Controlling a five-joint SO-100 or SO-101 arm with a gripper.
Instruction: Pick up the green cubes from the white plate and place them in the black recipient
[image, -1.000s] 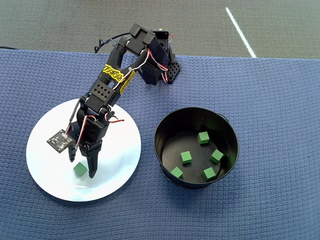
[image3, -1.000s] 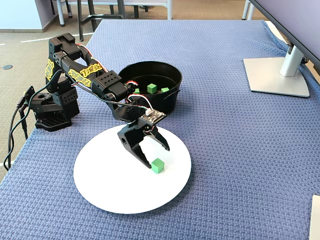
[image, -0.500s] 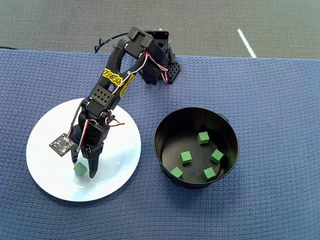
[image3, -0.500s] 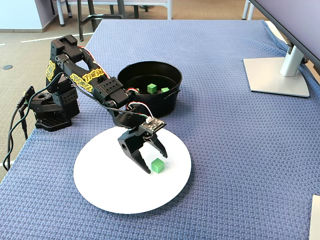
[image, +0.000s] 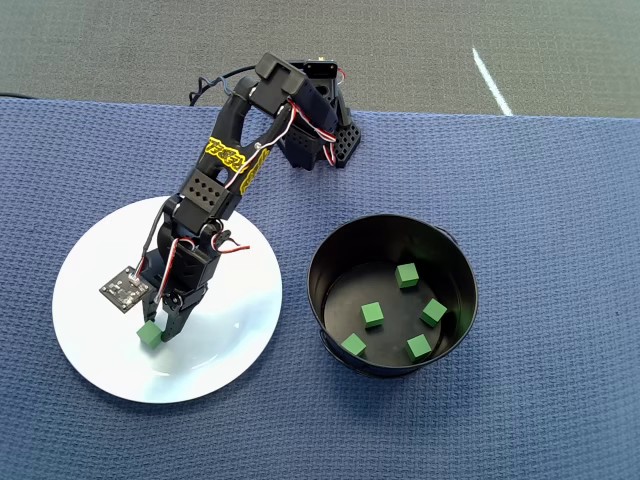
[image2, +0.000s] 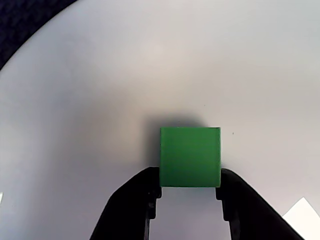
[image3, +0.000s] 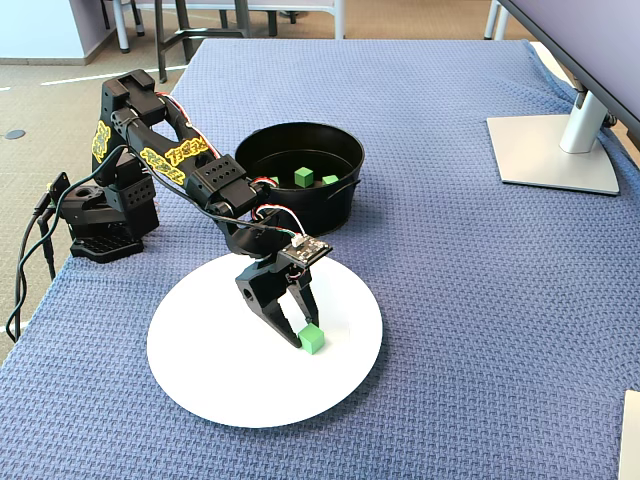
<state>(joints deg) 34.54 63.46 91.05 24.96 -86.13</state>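
One green cube (image2: 190, 156) rests on the white plate (image2: 100, 90), and my gripper (image2: 189, 182) is shut on it, a black fingertip pressed to each side. From overhead the cube (image: 151, 333) lies on the plate (image: 90, 340) at the tip of the gripper (image: 157, 332). The fixed view shows the gripper (image3: 303, 335) pointing down at the cube (image3: 313, 340) on the plate (image3: 220, 380). The black recipient (image: 330, 258) stands right of the plate and holds several green cubes (image: 372, 314). In the fixed view the recipient (image3: 335, 200) sits behind the plate.
A blue woven cloth (image: 540, 200) covers the table. The arm's base (image3: 100, 215) stands at the cloth's left edge in the fixed view. A monitor stand (image3: 555, 150) rests at the right rear there.
The jaws stood open beside the cube a second ago. They have since lowered and shut on it, nudging it slightly to the left in the overhead view.
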